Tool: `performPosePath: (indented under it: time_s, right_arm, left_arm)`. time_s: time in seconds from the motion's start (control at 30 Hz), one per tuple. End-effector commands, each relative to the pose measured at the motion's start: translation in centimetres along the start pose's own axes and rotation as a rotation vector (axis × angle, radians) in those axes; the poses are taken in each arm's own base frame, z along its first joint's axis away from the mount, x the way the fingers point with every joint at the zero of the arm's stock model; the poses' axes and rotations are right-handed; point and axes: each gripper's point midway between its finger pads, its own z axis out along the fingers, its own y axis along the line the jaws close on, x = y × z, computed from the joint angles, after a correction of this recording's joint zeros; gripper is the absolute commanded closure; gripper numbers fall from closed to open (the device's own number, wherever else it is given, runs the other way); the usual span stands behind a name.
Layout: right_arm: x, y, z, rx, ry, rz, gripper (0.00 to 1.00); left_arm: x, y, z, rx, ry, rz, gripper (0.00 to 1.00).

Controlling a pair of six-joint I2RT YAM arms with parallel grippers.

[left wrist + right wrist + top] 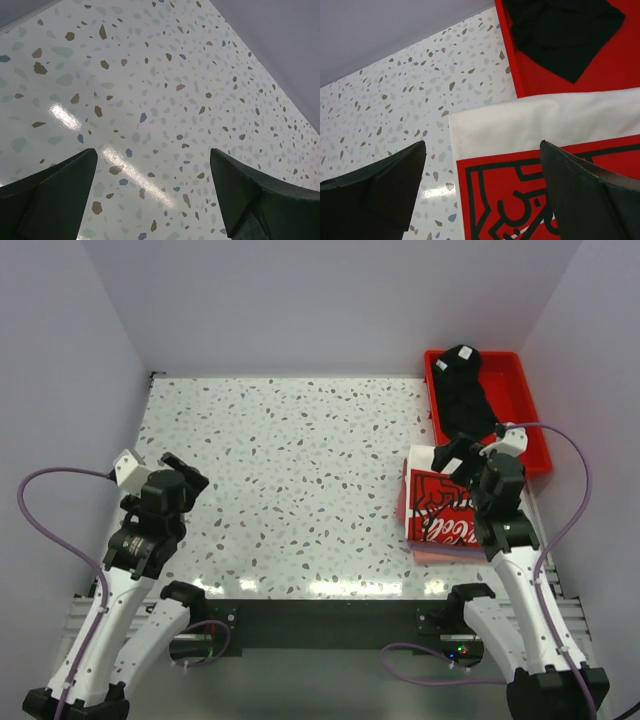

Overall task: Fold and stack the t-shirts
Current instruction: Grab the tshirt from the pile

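Right tool (482, 145) is wide open with nothing in it, hovering over a soft folded white t-shirt with a red-and-black print (530, 125). It's a flat rectangle whose long side runs from under the tool back toward that arm's base. A pinkish folded shirt (430, 556) peeks out underneath. Beyond the tool, a crumpled black t-shirt (560, 35) lies lengthwise in a glossy red plastic tray (615, 65). Left tool (152, 152) is also wide open and empty, over the shiny speckled bench (150, 75).

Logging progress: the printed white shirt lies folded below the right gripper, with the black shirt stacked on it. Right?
Not stacked: the black shirt lies in the red tray behind the printed white shirt, as the top external view shows.
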Motion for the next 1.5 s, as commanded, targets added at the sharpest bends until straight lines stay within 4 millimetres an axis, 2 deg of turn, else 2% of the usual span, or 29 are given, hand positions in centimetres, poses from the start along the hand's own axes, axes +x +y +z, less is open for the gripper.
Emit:
performPosePath:
  time_s: [0.0, 0.07, 0.1, 0.17, 0.2, 0.23, 0.27, 0.3, 0.33, 0.37, 0.4, 0.43, 0.47, 0.5, 0.53, 0.57, 0.6, 0.8, 0.93, 1.0, 1.03, 1.1, 1.13, 1.17, 1.2, 1.23, 1.27, 1.33, 1.47]
  right_arm:
    - [-2.8, 0.4, 1.6, 0.017, -0.105, 0.052, 0.01]
    - [-3.3, 0.9, 2.5, 0.007, -0.11, 0.051, 0.01]
    - [-4.6, 1.5, 2.9, 0.0, -0.12, 0.039, 0.01]
    - [-3.5, 1.1, 5.0, 0.049, -0.027, -0.005, 0.01]
    - [-5.7, 2.0, 5.4, 0.045, -0.051, -0.007, 0.01]
    - [-4.6, 1.8, 7.2, 0.067, 0.01, -0.032, 0.01]
    - [-5.0, 2.2, 8.0, 0.061, 0.016, -0.046, 0.01]
    - [-7.1, 3.2, 8.6, 0.046, -0.01, -0.054, 0.01]
    - [-5.8, 2.9, 10.7, 0.068, 0.049, -0.069, 0.01]
    - [-5.5, 2.6, 11.4, 0.092, 0.086, -0.094, 0.01]
    - [-7.6, 3.6, 12.4, 0.088, 0.069, -0.103, 0.01]
    - [-6.8, 3.2, 13.0, 0.114, 0.13, -0.133, 0.01]
    - [-5.0, 2.3, 15.2, 0.158, 0.199, -0.154, 0.01]
    - [-7.0, 3.1, 16.0, 0.153, 0.174, -0.166, 0.01]
    - [-6.8, 2.8, 16.7, 0.165, 0.192, -0.196, 0.01]
    - [-5.4, 2.0, 18.5, 0.193, 0.229, -0.215, 0.01]
    - [-6.8, 2.0, 19.2, 0.217, 0.196, -0.229, 0.01]
    - [-5.8, 0.2, 24.7, 0.257, 0.245, -0.235, 0.01]
    - [-4.2, -0.7, 27.4, 0.258, 0.307, -0.24, 0.01]
    - [-4.7, -0.9, 28.4, 0.258, 0.294, -0.242, 0.01]
    - [-3.3, -1.6, 29.4, 0.267, 0.32, -0.248, 0.01]
    - [-3.5, -1.9, 30.3, 0.269, 0.319, -0.245, 0.01]
    - [-2.6, -2.5, 30.9, 0.284, 0.333, -0.251, 0.01]
    - [-2.7, -2.9, 31.3, 0.306, 0.32, -0.263, 0.01]
    - [-3.3, -4.5, 32.4, 0.324, 0.288, -0.262, 0.01]
    - [-3.9, -4.3, 32.6, 0.319, 0.264, -0.261, 0.01]
    - [-3.3, -5.4, 33.4, 0.332, 0.27, -0.257, 0.01]
    - [-4.0, -5.6, 34.5, 0.328, 0.23, -0.246, 0.01]
    - [-4.9, -8.0, 36.8, 0.396, 0.128, -0.224, 0.01]
  left_arm:
    - [-1.8, -2.7, 1.3, 0.057, -0.089, -0.145, 0.0]
    - [-2.0, -3.2, 1.9, 0.057, -0.107, -0.163, 0.0]
    - [-1.7, -3.3, 2.6, 0.042, -0.108, -0.146, 0.0]
    - [-1.7, -3.7, 3.3, 0.037, -0.117, -0.128, 0.0]
    - [-1.6, -3.9, 3.8, 0.021, -0.114, -0.112, 0.0]
    - [-1.5, -3.9, 4.0, 0.01, -0.112, -0.107, 0.0]
    - [-1.5, -4.0, 4.3, 0.002, -0.112, -0.098, 0.0]
    - [-1.4, -4.0, 4.8, -0.014, -0.114, -0.085, 0.0]
    - [-1.5, -4.1, 5.0, -0.017, -0.124, -0.083, 0.0]
    - [-1.6, -4.1, 5.2, -0.023, -0.135, -0.08, 0.0]
    - [-1.5, -4.3, 5.5, -0.024, -0.135, -0.063, 0.0]
    - [-1.5, -4.3, 5.6, -0.025, -0.138, -0.059, 0.0]
    - [-1.5, -4.4, 5.8, -0.026, -0.14, -0.054, 0.0]
    - [-1.5, -4.4, 5.9, -0.032, -0.141, -0.049, 0.0]
    - [-1.6, -4.5, 6.0, -0.03, -0.145, -0.04, 0.0]
    - [-1.6, -4.5, 6.0, -0.032, -0.148, -0.036, 0.0]
    - [-1.6, -4.3, 6.2, -0.042, -0.151, -0.031, 0.0]
    - [-1.2, -4.7, 7.0, -0.043, -0.149, -0.01, 0.0]
    - [-0.9, -4.9, 7.6, -0.058, -0.141, 0.015, 0.0]
    - [-0.7, -4.9, 7.9, -0.068, -0.134, 0.026, 0.0]
    - [-0.7, -4.9, 8.0, -0.071, -0.133, 0.028, 0.0]
    - [-0.6, -5.0, 8.1, -0.07, -0.128, 0.034, 0.0]
    - [-0.6, -5.0, 8.2, -0.074, -0.126, 0.036, 0.0]
    - [-0.5, -5.0, 8.3, -0.075, -0.125, 0.036, 0.0]
    - [-0.5, -5.0, 8.3, -0.076, -0.124, 0.04, 0.0]
    - [-0.5, -5.0, 8.3, -0.075, -0.123, 0.041, 0.0]
    - [-0.4, -5.0, 8.4, -0.076, -0.12, 0.042, 0.0]
    - [-0.4, -5.1, 8.5, -0.072, -0.115, 0.045, 0.0]
    - [0.0, -4.9, 8.7, -0.082, -0.105, 0.055, 0.0]
